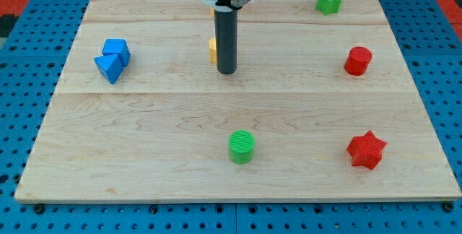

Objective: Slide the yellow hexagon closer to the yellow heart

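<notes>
A yellow block [212,49] shows only as a small sliver at the left side of my rod, near the view's top centre; its shape cannot be made out. Another bit of yellow [211,9] peeks out just under the arm's body above it. My tip [227,71] rests on the wooden board [144,133], just to the right of and slightly below the yellow sliver, touching or nearly touching it. The rod hides most of both yellow blocks, so I cannot tell which is the hexagon and which the heart.
A blue cube [116,49] and a blue triangle [108,68] sit together at the left. A green star [328,1] is at top right, a red cylinder [357,61] at the right, a red star [366,149] at bottom right, a green cylinder [242,146] at bottom centre.
</notes>
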